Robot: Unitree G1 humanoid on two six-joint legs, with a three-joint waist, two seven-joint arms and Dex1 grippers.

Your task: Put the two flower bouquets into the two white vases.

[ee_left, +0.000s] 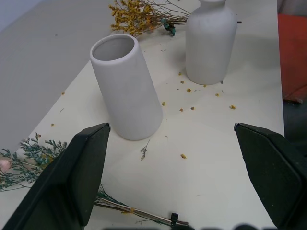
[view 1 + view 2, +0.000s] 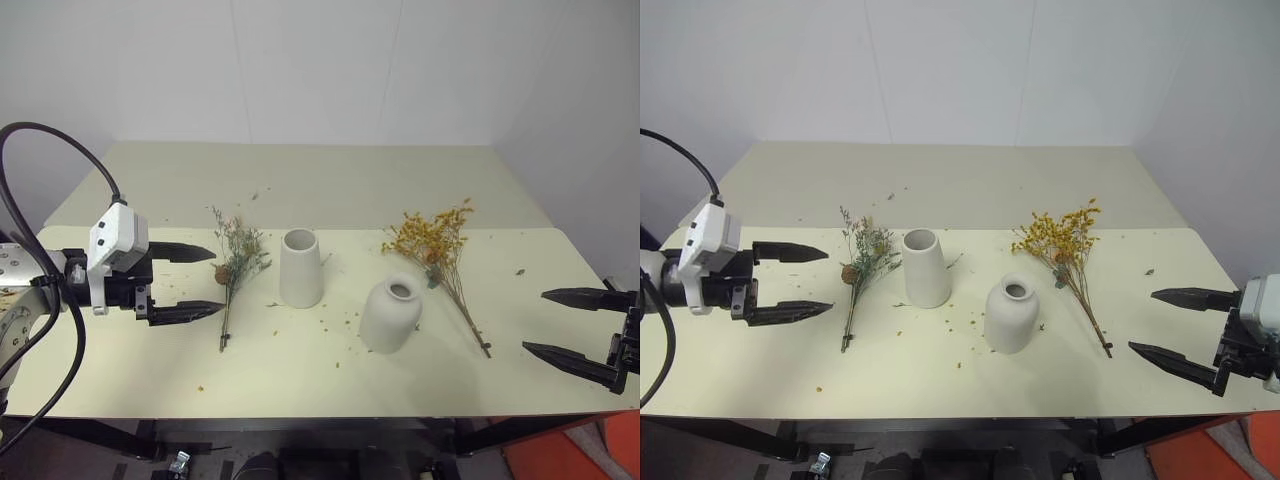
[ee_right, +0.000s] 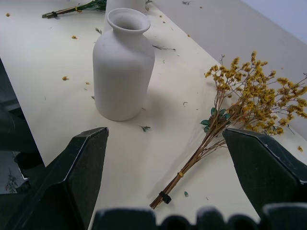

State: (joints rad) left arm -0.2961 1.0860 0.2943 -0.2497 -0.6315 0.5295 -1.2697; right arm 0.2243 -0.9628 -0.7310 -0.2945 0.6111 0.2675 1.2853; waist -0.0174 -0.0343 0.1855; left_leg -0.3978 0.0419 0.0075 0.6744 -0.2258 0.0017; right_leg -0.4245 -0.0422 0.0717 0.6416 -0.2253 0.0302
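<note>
Two white vases stand mid-table: a tall tapered wide-mouthed vase (image 2: 301,268) and, to its right, a shorter bottle-shaped vase (image 2: 390,315) with a narrow neck. A sparse grey-green bouquet (image 2: 234,268) with a brown cone lies flat left of the tall vase. A bushy yellow-orange bouquet (image 2: 440,256) lies right of the short vase, stems toward the front edge. My left gripper (image 2: 196,282) hovers open just left of the green bouquet, holding nothing. Over the table's right end, my right gripper (image 2: 546,321) is open and empty, to the right of the yellow bouquet's stems.
The cream table (image 2: 300,375) is strewn with small yellow and green flower crumbs (image 2: 340,322) around the vases. A second table surface (image 2: 300,180) adjoins at the back, against a white wall. An orange object (image 2: 580,455) sits on the floor at the front right.
</note>
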